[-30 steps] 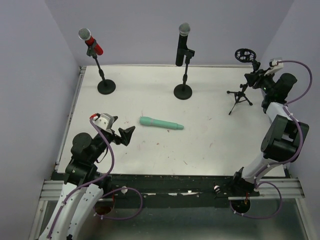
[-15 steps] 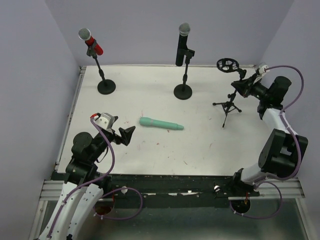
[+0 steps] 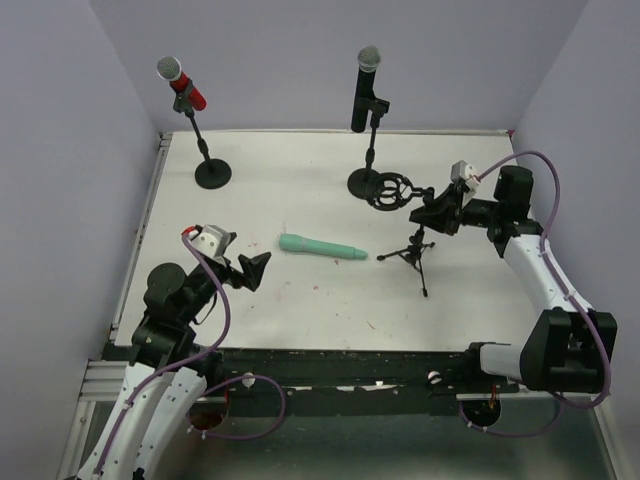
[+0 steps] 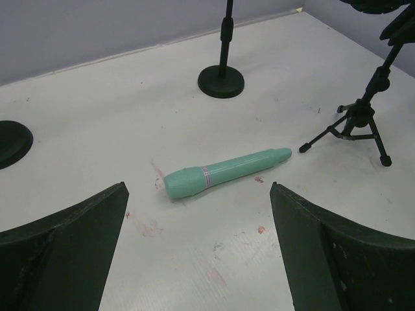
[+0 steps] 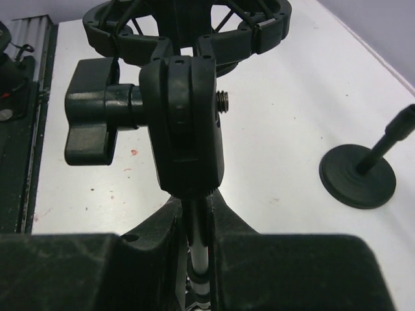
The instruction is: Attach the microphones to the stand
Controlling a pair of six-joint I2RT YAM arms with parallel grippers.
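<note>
right hand (image 3: 436,210) clamped on the post of the tripod stand (image 3: 415,250), ring mount (image 3: 388,190) just beyond it. left hand (image 3: 250,270) spread wide, mint-green microphone (image 3: 322,246) lying ahead of it on the table (image 3: 300,170).

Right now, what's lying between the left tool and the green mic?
Nothing. In the left wrist view, only bare table lies between the open left tool and the green mic; the top view agrees.

My right fingers (image 5: 78,272) look like matt black plastic, slightly grainy. The tripod stand (image 5: 185,129) is matt black, its screw (image 5: 222,102) bare shiny metal. The mint-green microphone (image 4: 224,170) is smooth satin plastic; the table (image 4: 130,116) is smooth, white and stained.
</note>
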